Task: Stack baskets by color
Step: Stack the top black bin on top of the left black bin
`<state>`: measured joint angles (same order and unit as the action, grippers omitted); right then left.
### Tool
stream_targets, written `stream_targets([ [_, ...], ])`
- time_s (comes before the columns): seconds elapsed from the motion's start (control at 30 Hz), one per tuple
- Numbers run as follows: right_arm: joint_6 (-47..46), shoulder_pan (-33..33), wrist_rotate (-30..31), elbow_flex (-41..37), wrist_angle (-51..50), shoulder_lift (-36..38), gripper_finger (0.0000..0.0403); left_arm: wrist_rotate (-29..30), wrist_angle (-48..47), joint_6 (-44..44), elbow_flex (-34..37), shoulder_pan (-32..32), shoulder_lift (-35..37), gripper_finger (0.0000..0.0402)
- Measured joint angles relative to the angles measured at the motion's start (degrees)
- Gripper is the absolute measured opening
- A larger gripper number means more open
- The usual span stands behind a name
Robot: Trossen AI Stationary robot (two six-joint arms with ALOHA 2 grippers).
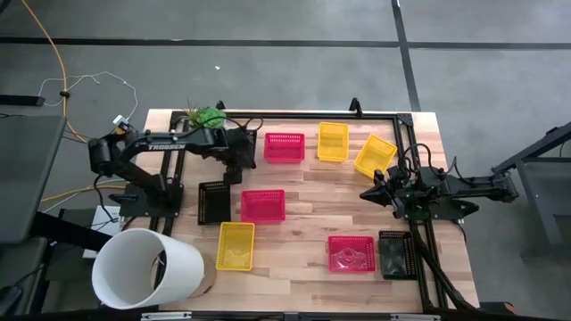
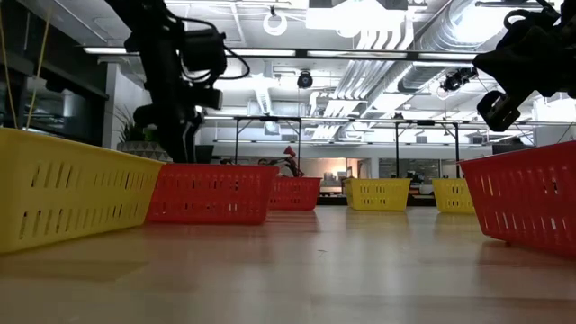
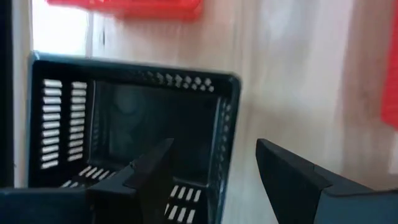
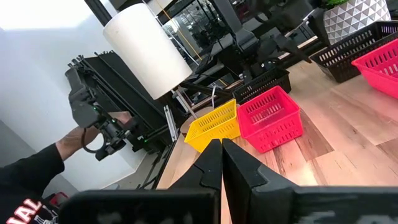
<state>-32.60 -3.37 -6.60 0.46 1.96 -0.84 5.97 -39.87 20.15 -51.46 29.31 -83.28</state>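
Note:
My left gripper (image 1: 238, 166) hangs open, pointing steeply down over the near right corner of a black basket (image 1: 214, 201), (image 3: 130, 124). In the left wrist view (image 3: 214, 144), one finger stands over the basket's inside and the other over bare table beyond its wall, touching nothing. Near it sit a pink basket, another black basket and a yellow basket (image 1: 235, 245). Another pink basket (image 1: 284, 147) and two yellow baskets (image 1: 333, 141), (image 1: 375, 154) lie at the far side. A pink basket (image 1: 351, 253) and a black basket (image 1: 395, 254) sit near right. My right gripper (image 1: 368, 193), (image 4: 221, 146) waits shut and level at the right.
A large white bucket (image 1: 147, 267) lies at the near left corner. A potted plant (image 1: 207, 116) stands at the far left behind my left arm. Bare wood lies in the table's middle (image 1: 312, 201). A person's hand (image 4: 81, 140) with a handheld device shows beyond the table.

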Motion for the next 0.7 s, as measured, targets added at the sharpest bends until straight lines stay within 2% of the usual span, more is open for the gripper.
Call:
stream_targets([
  [0.13,0.0,-0.01,-0.02,0.01,0.0,0.0,0.0,-0.29,0.58,0.73,0.95,0.36,-3.5,0.0211],
  [0.23,0.0,0.01,0.01,0.0,0.0,0.0,0.0,2.73,1.46,0.58,1.07,0.32,-6.1,0.0211],
  [0.47,0.01,0.0,-0.01,-0.01,0.0,0.0,0.0,3.72,6.68,1.62,1.07,0.35,-7.93,0.0208],
  [0.57,0.0,-0.01,0.01,0.01,0.0,0.0,0.0,4.24,5.28,2.48,1.07,0.36,-7.96,0.0182],
  [0.7,0.0,-0.01,0.0,-0.01,0.0,0.0,0.0,5.04,2.53,1.66,1.07,0.29,-7.88,0.01],
])
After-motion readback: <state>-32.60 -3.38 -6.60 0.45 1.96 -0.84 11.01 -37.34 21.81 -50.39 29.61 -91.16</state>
